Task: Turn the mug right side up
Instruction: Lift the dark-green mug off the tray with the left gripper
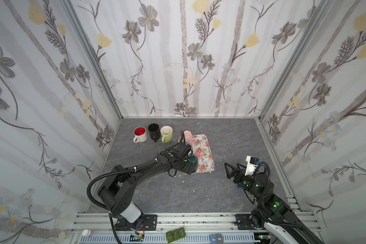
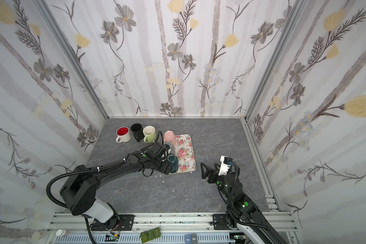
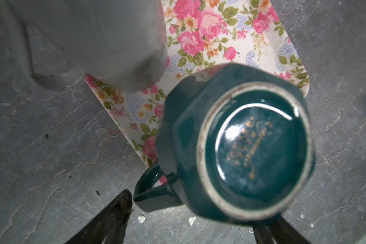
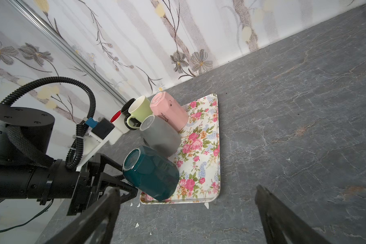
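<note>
While straddling the teal mug (image 3: 251, 147) with jaws apart, left gripper (image 4: 127, 179) not clamped on it: one finger (image 3: 116, 209) just clear of the handle, the other hidden behind the body. Mug mouth-down on the near left corner of the floral tray (image 1: 205, 154), base up, handle out past the tray's edge. Faceted sides, glossy dark glaze, bare pale foot ring, gold lettering on the base. Well to the right of the tray: right gripper (image 4: 186, 189), jaws wide, nothing between them. Along the tray's left edge behind the teal mug: gray mug (image 4: 160, 137), matte, then pink mug (image 4: 170, 112), faceted, both mouth-down. Off the tray's far left corner, upright in a row: green mug (image 1: 166, 133), black mug (image 1: 153, 130), white mug (image 1: 140, 135) with a red inside. Tray itself rectangular, round-cornered, shallow-rimmed, printed with roses. Beneath the tray: gray table (image 1: 230, 137), stone-patterned with pale veins, white chips (image 3: 141, 218) by the tray's near edge. Around the table: walls (image 1: 178, 52) papered with gray and yellow flowers, aluminium posts (image 1: 93, 59) in the corners.
</note>
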`<state>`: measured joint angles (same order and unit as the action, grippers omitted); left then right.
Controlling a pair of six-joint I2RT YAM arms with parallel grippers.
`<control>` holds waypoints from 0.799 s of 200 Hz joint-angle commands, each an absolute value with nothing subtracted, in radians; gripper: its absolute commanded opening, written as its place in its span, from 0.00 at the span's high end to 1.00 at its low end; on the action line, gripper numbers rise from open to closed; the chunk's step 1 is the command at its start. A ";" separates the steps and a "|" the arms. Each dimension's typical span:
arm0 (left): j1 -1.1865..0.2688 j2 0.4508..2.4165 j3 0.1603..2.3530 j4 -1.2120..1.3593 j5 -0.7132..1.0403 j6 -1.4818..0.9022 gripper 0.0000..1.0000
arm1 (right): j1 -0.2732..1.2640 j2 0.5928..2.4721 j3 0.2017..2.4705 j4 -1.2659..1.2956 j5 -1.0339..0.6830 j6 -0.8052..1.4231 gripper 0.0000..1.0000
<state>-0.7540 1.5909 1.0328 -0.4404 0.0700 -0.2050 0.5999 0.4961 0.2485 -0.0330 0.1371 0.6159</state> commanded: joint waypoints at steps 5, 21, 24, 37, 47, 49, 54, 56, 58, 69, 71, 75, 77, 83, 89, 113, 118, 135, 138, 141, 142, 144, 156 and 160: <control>-0.764 1.615 1.065 -0.431 0.045 -0.195 0.23 | 0.599 0.500 0.247 0.004 0.138 0.614 0.00; -0.776 1.634 1.087 -0.440 0.039 -0.193 0.30 | 0.598 0.501 0.247 0.003 0.138 0.616 0.00; -0.776 1.637 1.090 -0.443 0.039 -0.195 0.30 | 0.598 0.502 0.246 0.004 0.139 0.615 0.00; -0.781 1.662 1.114 -0.456 0.039 -0.199 0.34 | 0.597 0.504 0.244 0.004 0.142 0.616 0.00; -0.786 1.687 1.140 -0.474 0.039 -0.199 0.40 | 0.596 0.506 0.245 0.005 0.143 0.616 0.00; -0.787 1.691 1.144 -0.476 0.038 -0.199 0.41 | 0.595 0.507 0.246 0.005 0.143 0.616 0.00; -0.790 1.703 1.157 -0.482 0.033 -0.199 0.41 | 0.595 0.509 0.247 0.005 0.143 0.617 0.00; -0.791 1.708 1.160 -0.486 0.032 -0.198 0.41 | 0.594 0.509 0.247 0.005 0.143 0.617 0.00; -0.793 1.711 1.166 -0.489 0.030 -0.198 0.42 | 0.595 0.510 0.247 0.005 0.143 0.616 0.00; -0.802 1.734 1.190 -0.506 0.017 -0.193 0.45 | 0.593 0.516 0.247 0.005 0.143 0.616 0.00; -0.802 1.736 1.195 -0.508 0.014 -0.191 0.45 | 0.592 0.516 0.248 0.005 0.141 0.614 0.00; -0.806 1.743 1.203 -0.514 0.007 -0.189 0.46 | 0.591 0.518 0.248 0.005 0.141 0.615 0.00; -0.809 1.746 1.205 -0.517 0.002 -0.188 0.46 | 0.592 0.518 0.248 0.005 0.141 0.615 0.00; -0.814 1.755 1.218 -0.525 -0.010 -0.183 0.48 | 0.591 0.518 0.249 0.005 0.141 0.616 0.00; -0.820 1.761 1.227 -0.531 -0.021 -0.179 0.48 | 0.589 0.520 0.247 0.005 0.142 0.616 0.00; -0.834 1.791 1.260 -0.551 -0.040 -0.167 0.58 | 0.586 0.519 0.241 0.005 0.143 0.615 0.00; -0.835 1.797 1.266 -0.555 -0.046 -0.166 0.59 | 0.586 0.519 0.241 0.005 0.143 0.615 0.00; -0.843 1.814 1.287 -0.571 -0.071 -0.161 0.64 | 0.583 0.520 0.235 0.005 0.143 0.614 0.00; -0.844 1.818 1.292 -0.576 -0.075 -0.161 0.65 | 0.583 0.519 0.234 0.005 0.144 0.614 0.00; -0.846 1.821 1.297 -0.581 -0.078 -0.161 0.66 | 0.581 0.519 0.234 0.005 0.143 0.614 0.00; -0.846 1.822 1.298 -0.582 -0.079 -0.161 0.66 | 0.580 0.519 0.235 0.005 0.144 0.614 0.00; -0.847 1.824 1.301 -0.585 -0.080 -0.161 0.67 | 0.580 0.519 0.232 0.005 0.144 0.613 0.00; -0.849 1.835 1.312 -0.595 -0.086 -0.161 0.68 | 0.578 0.519 0.229 0.006 0.144 0.613 0.00; -0.851 1.839 1.317 -0.597 -0.088 -0.161 0.69 | 0.576 0.521 0.229 0.007 0.144 0.614 0.00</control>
<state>-0.8455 1.8206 1.2903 -0.5594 -0.0425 -0.1692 0.5808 0.5163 0.2352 -0.0326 0.1379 0.6159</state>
